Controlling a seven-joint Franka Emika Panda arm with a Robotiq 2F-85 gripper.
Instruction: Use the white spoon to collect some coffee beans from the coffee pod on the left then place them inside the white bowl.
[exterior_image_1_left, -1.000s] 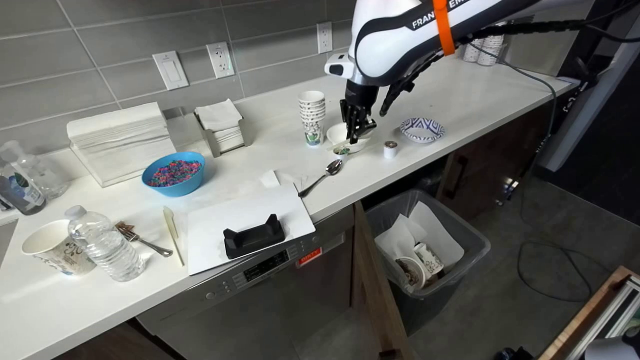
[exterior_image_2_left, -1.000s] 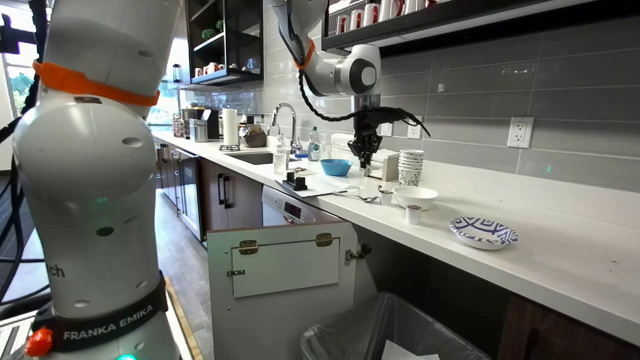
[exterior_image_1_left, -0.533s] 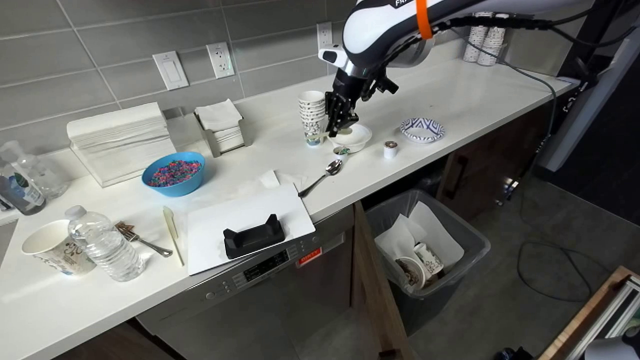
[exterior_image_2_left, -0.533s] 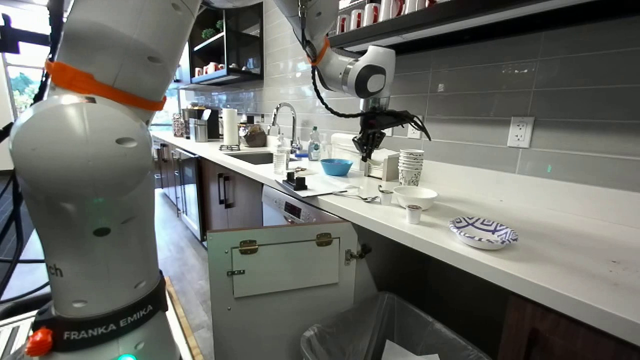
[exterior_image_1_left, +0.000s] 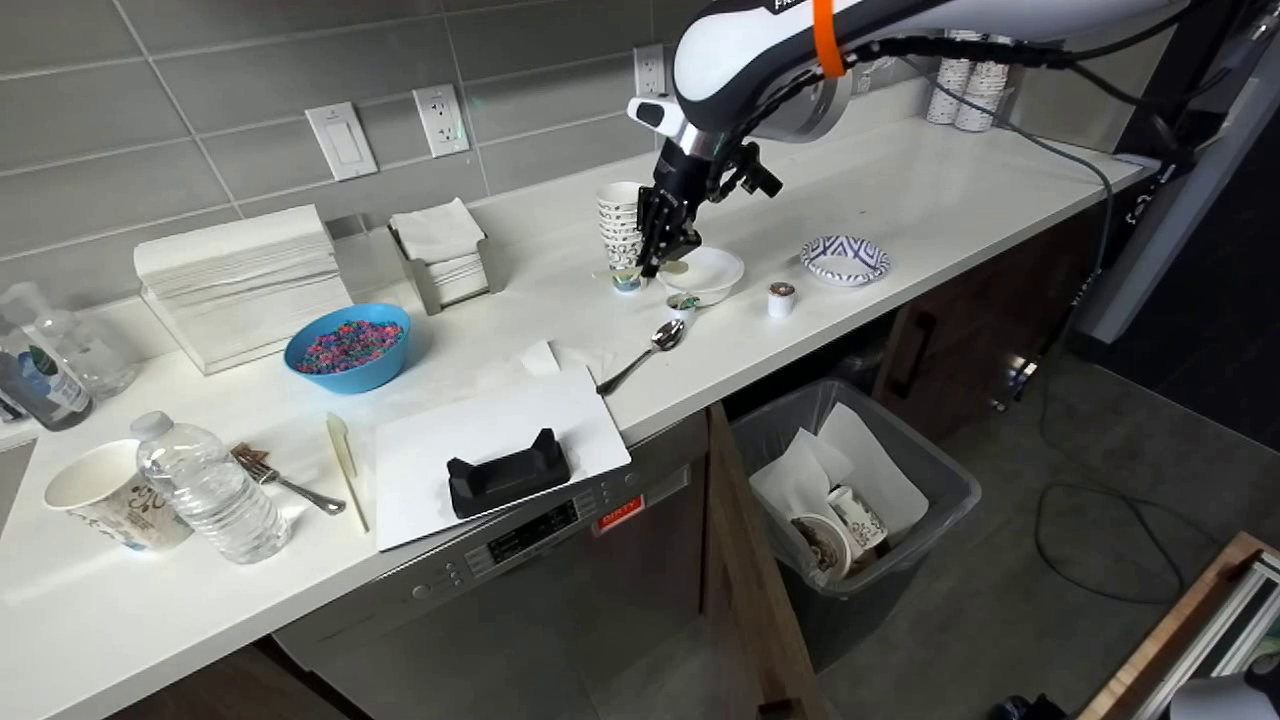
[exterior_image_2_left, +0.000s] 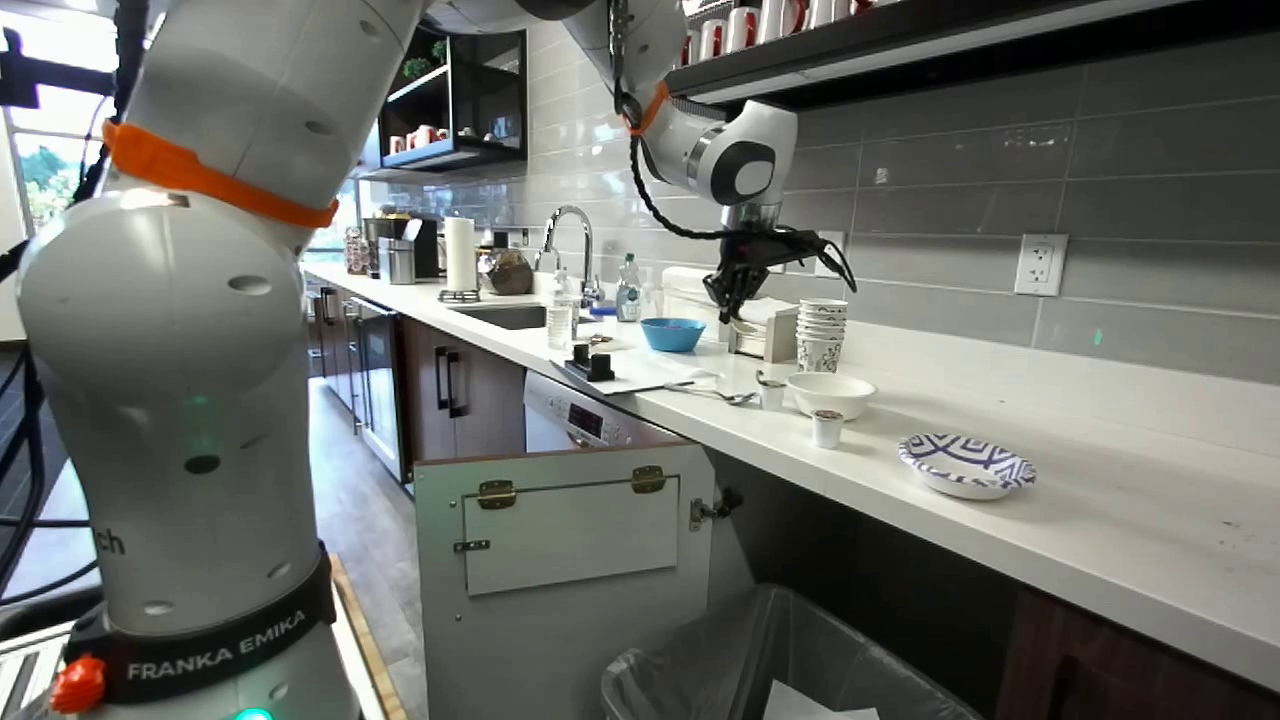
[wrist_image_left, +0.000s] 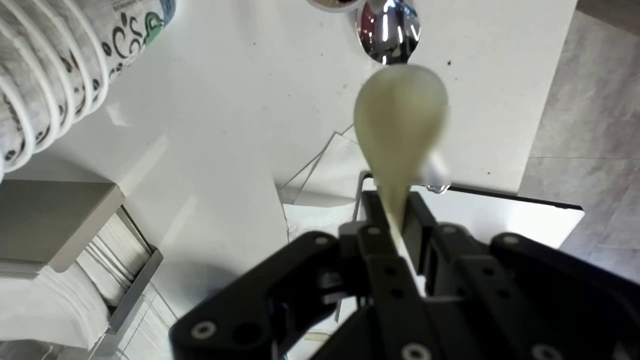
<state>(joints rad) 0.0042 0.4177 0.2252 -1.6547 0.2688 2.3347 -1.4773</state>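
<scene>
My gripper (exterior_image_1_left: 655, 268) is shut on the white spoon (wrist_image_left: 400, 110), which looks pale cream. The spoon's oval head points away from the fingers in the wrist view; it is blurred and I see no beans on it. In an exterior view the spoon head (exterior_image_1_left: 676, 268) overlaps the left rim of the white bowl (exterior_image_1_left: 712, 272). The gripper also shows above the counter in an exterior view (exterior_image_2_left: 732, 308), left of the bowl (exterior_image_2_left: 832, 395). The left coffee pod (exterior_image_1_left: 681, 310) stands beside the bowl. Another pod (exterior_image_1_left: 781, 302) with dark contents stands right of it.
A stack of patterned paper cups (exterior_image_1_left: 621, 225) stands close behind the gripper. A metal spoon (exterior_image_1_left: 648, 355) lies in front of the left pod. A patterned bowl (exterior_image_1_left: 845, 262) stands to the right. A napkin holder (exterior_image_1_left: 443, 255) and blue bowl (exterior_image_1_left: 350, 350) are to the left.
My gripper has moved left from in front of the white bowl toward the paper cups, carrying the spoon, and the wrist has tilted. The bowl and pods have not moved.
</scene>
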